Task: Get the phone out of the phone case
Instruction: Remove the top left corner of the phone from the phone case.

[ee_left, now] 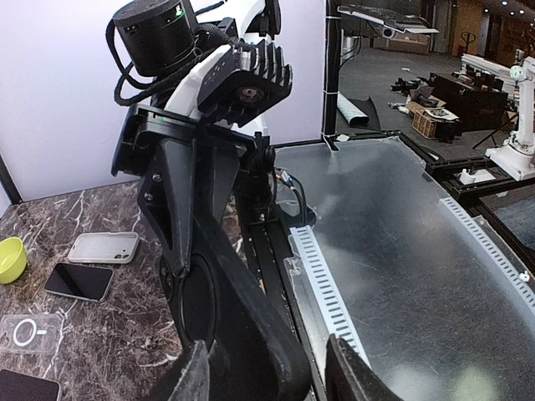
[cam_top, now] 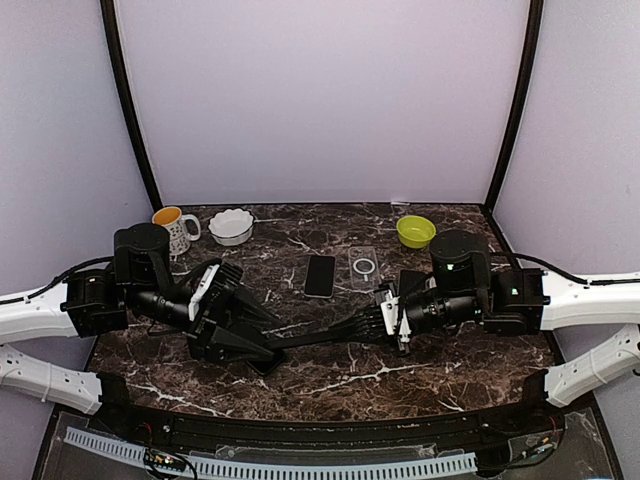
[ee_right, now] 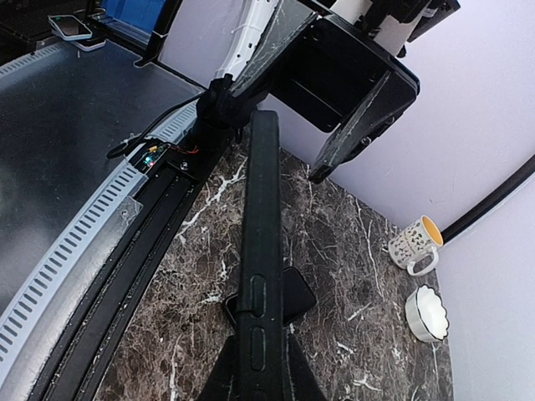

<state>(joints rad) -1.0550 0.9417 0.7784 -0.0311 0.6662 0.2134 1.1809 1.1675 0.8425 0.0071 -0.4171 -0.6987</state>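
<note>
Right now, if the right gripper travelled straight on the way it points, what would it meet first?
Most likely the left gripper. The right gripper, shut on the black cased phone, aims along it towards that gripper, though depth is unclear.

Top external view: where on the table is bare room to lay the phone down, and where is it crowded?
Free: the marble strip between the cased phone and the table's near edge; also the back patch between the white bowl and green bowl. Crowded: the middle, where a black phone and clear case lie behind the left gripper and right gripper.
</note>
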